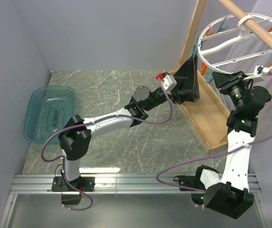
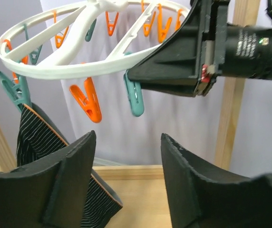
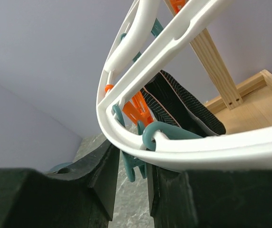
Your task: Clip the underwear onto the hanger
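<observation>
Marble tabletop (image 1: 126,95) bears a teal bin (image 1: 31,114) holding a dark item (image 1: 55,116); left tool (image 2: 129,141) spread, right tool (image 3: 131,156) pinching teal clothespin (image 3: 128,167).

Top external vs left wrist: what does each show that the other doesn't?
Top external only: the blue tub at far left and the wooden pole overhead.
Left wrist only: the left hand open and empty, plus the pinstripes and orange edge on the underwear.
Both: the hanger with its orange and teal clothespins, the underwear hanging under its rim, and the right hand at that rim.
</observation>
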Motion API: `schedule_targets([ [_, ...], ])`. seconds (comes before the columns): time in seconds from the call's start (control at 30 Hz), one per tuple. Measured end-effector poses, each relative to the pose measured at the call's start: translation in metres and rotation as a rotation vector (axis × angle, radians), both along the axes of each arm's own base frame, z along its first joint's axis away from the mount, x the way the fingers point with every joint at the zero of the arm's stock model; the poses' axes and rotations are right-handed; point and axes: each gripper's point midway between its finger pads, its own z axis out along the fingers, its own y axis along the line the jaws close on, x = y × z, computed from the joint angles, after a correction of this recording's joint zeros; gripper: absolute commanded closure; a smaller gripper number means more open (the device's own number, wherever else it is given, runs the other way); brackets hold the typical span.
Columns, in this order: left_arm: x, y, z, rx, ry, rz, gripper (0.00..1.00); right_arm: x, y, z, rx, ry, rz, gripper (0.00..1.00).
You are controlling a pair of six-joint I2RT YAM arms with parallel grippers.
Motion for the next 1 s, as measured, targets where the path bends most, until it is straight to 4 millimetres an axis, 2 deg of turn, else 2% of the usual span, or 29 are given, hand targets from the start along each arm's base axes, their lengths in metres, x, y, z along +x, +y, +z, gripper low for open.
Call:
schedule_targets([
  [0.07,0.004,-0.004,-0.001,0.006,-0.001,0.000,0.42,0.000,0.001,0.001,0.005,-0.002,0.008,1.00],
  [0.2,0.012,-0.026,0.012,-0.016,-0.011,-0.014,0.45,-0.002,0.004,0.004,0.003,-0.014,0.023,1.00],
  [0.37,0.020,-0.051,0.023,-0.044,-0.013,-0.018,0.43,-0.003,0.007,0.007,-0.006,-0.027,0.037,1.00],
  [0.5,0.023,-0.066,0.018,-0.044,0.001,-0.019,0.48,-0.004,0.008,0.009,-0.010,-0.035,0.045,1.00],
  [0.67,0.029,-0.080,0.002,-0.024,0.023,-0.021,0.52,-0.005,0.011,0.011,-0.009,-0.042,0.058,1.00],
  [0.77,0.034,-0.084,-0.005,-0.020,0.038,-0.012,0.70,-0.006,0.013,0.012,-0.005,-0.045,0.071,1.00],
  [0.87,0.037,-0.085,-0.009,-0.017,0.049,-0.005,0.80,-0.006,0.013,0.013,-0.008,-0.049,0.075,1.00],
  [0.93,0.037,-0.085,-0.009,-0.018,0.051,0.000,0.81,-0.006,0.013,0.013,-0.021,-0.054,0.076,1.00],
  [1.0,0.037,-0.085,-0.009,-0.018,0.050,0.000,0.76,-0.005,0.013,0.013,-0.031,-0.058,0.079,1.00],
])
